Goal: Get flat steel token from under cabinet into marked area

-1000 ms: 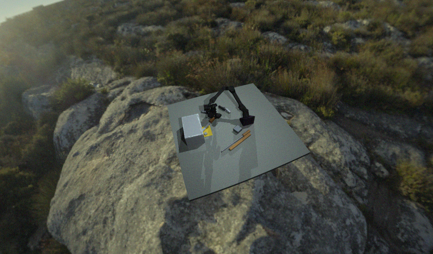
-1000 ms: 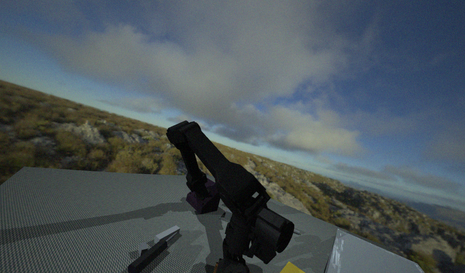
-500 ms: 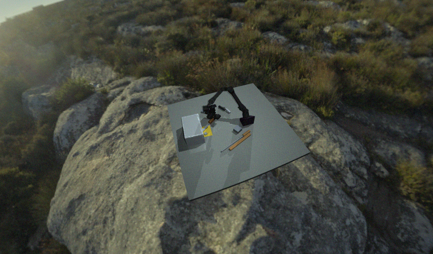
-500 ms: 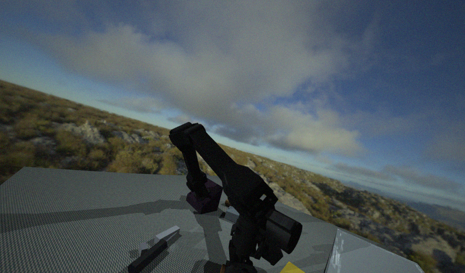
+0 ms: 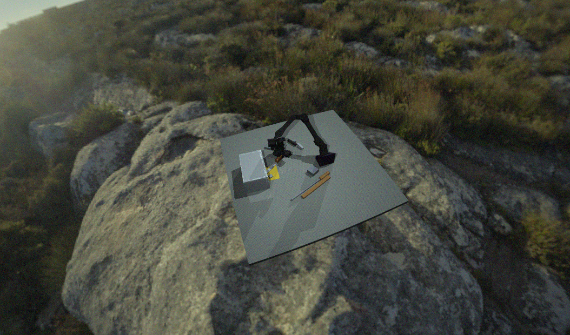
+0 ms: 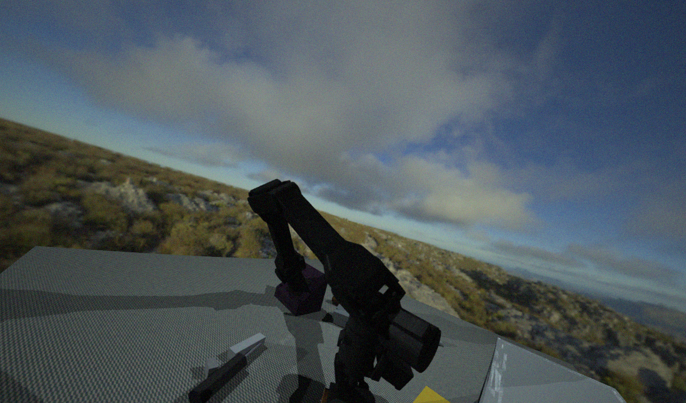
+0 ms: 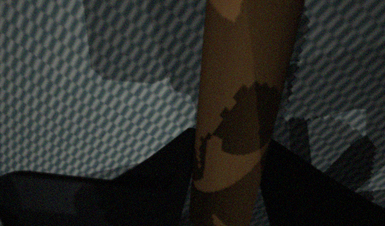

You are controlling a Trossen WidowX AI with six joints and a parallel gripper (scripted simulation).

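Apparently the gripper (image 5: 281,155) (image 6: 347,394) (image 7: 225,139), part-open, clamps the tool's brown handle (image 5: 278,159) (image 6: 324,397) (image 7: 233,72) to steer its shaft towards the left-hand cabinet (image 5: 253,166) (image 6: 545,380); a grey piece (the token (image 5: 270,176), I judge) sits on the yellow area (image 5: 275,171) (image 6: 429,396), contact unclear.

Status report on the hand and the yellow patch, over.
Hand shut on orange-brown handle. Yellow patch beside cabinet. Tool's shaft crosses patch in top view.

Marked area (image 5: 274,173) (image 6: 429,396) adjoins cabinet (image 5: 253,166) (image 6: 545,378); small block (image 5: 312,170) lies between arm base (image 5: 326,159) (image 6: 305,295) and long stick (image 5: 316,186) on table (image 5: 353,195) (image 6: 135,280).
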